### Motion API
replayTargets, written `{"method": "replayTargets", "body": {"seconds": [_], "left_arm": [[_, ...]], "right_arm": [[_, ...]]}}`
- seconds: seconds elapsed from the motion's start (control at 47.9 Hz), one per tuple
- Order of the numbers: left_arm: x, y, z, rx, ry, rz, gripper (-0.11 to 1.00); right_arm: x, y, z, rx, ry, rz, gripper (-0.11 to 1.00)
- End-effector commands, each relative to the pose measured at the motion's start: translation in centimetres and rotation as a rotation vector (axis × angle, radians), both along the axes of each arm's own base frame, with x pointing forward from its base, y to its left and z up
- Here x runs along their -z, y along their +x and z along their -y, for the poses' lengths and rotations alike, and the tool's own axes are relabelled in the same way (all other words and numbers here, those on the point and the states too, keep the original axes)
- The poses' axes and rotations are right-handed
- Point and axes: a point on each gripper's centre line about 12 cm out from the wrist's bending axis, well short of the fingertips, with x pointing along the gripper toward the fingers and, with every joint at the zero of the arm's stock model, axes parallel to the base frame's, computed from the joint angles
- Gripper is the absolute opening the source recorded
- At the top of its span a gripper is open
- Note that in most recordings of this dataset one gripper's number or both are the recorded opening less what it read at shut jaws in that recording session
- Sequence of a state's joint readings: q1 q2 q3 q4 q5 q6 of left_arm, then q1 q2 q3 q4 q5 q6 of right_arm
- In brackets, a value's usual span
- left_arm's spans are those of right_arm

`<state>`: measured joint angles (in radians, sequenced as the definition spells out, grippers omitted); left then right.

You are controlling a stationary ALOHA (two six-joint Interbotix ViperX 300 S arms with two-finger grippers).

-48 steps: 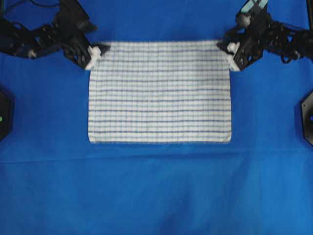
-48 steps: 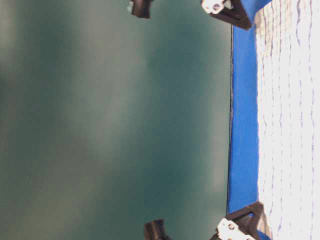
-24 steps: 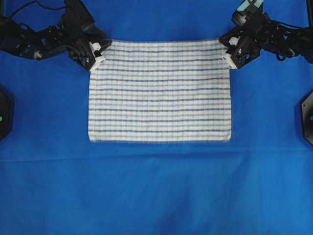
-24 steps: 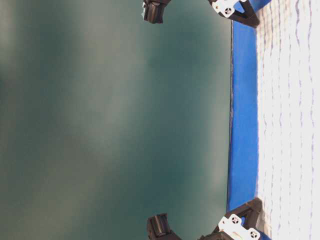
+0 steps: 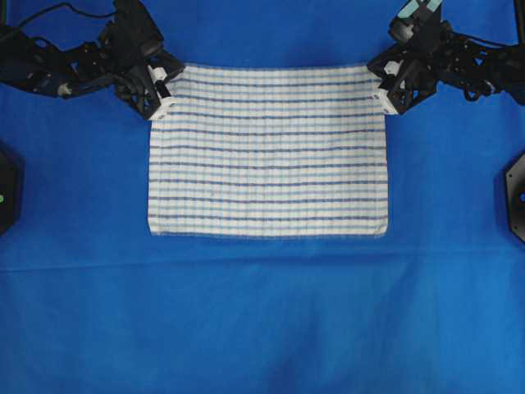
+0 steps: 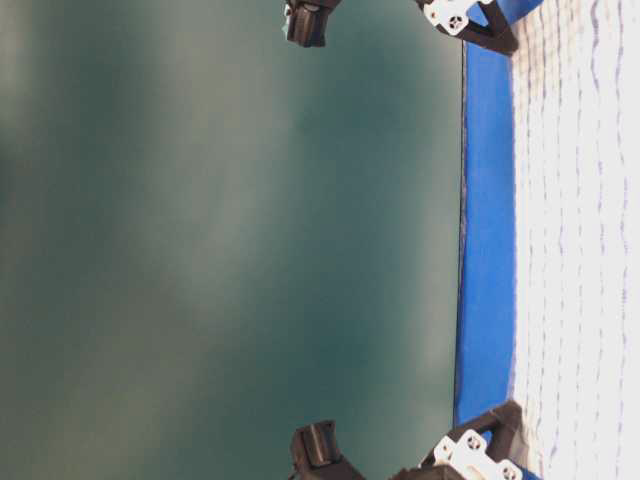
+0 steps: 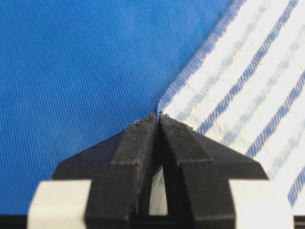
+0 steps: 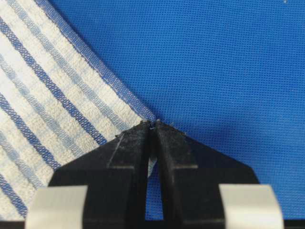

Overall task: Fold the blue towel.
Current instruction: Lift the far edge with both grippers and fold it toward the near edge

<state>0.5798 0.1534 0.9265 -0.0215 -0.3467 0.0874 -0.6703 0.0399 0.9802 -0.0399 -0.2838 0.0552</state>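
Observation:
The blue towel (image 5: 267,152), white with thin blue stripes, lies flat and spread out in the middle of the overhead view. My left gripper (image 5: 162,92) is at its far left corner and my right gripper (image 5: 382,90) at its far right corner. In the left wrist view the left gripper (image 7: 158,116) is shut, with the towel (image 7: 238,86) corner pinched and white cloth showing between the fingers. In the right wrist view the right gripper (image 8: 153,123) is shut on the towel (image 8: 47,105) corner, and a sliver of cloth shows in the gap.
A large plain blue cloth (image 5: 262,312) covers the table under the towel. Black arm bases sit at the left edge (image 5: 6,189) and the right edge (image 5: 517,197). The table-level view shows the table's far edge (image 6: 463,250) against a dark green backdrop.
Both grippers have gone from open to shut on the towel's far corners. The towel has stayed flat and in place.

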Motion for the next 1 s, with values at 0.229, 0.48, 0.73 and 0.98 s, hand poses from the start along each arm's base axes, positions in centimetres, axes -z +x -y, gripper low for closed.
{"method": "replayTargets", "body": {"seconds": [0.229, 0.48, 0.73, 0.98], "left_arm": [[-4.6, 0.8, -0.8, 0.005, 0.073, 0.084, 0.02], [-4.4, 0.4, -0.6, 0.006, 0.056, 0.059, 0.02], [-5.3, 0.2, 1.1, 0.043, 0.036, 0.037, 0.02], [-6.1, 0.8, 5.4, 0.160, 0.013, 0.024, 0.02]], "right_arm": [[-4.0, 0.4, 0.4, 0.002, -0.067, 0.084, 0.05], [-4.3, 0.2, 0.2, 0.003, -0.067, 0.084, 0.05], [-5.1, 0.1, -1.6, -0.031, -0.061, 0.098, 0.05], [-6.3, -0.2, -6.1, -0.125, -0.038, 0.133, 0.05]]}}
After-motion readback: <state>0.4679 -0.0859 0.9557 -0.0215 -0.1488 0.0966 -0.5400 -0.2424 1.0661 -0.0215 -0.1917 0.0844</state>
